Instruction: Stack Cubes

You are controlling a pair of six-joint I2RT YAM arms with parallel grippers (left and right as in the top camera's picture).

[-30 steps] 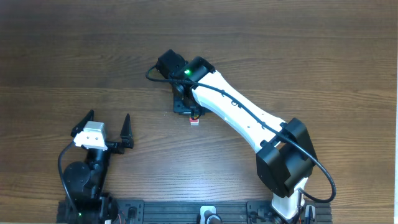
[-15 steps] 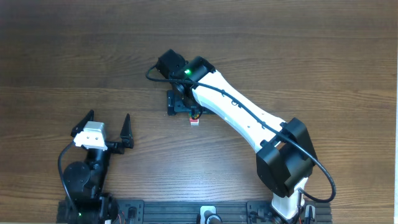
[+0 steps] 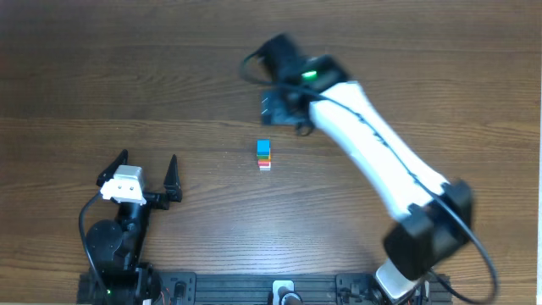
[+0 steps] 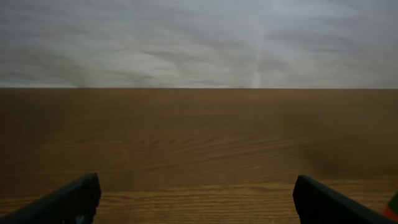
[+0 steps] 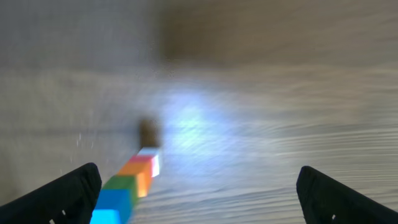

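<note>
A small stack of cubes (image 3: pixel 264 155) stands near the middle of the wooden table, blue on top, then green, orange, red and white at the base. In the right wrist view the cube stack (image 5: pixel 127 183) shows the same colours and leans across the picture. My right gripper (image 3: pixel 279 105) hangs open up and to the right of the stack, holding nothing; its fingertips (image 5: pixel 62 193) frame bare wood. My left gripper (image 3: pixel 144 168) rests open at the front left, far from the cubes, its fingers (image 4: pixel 68 200) over bare table.
The brown wooden table (image 3: pixel 102 76) spreads wide on all sides of the stack. The arm bases and a black rail (image 3: pixel 271 288) line the front edge. A pale wall (image 4: pixel 199 37) rises behind the table's far edge.
My right gripper has lifted off the stack and swung away up and to the right, leaving the blue cube on top. The left arm has not moved.
</note>
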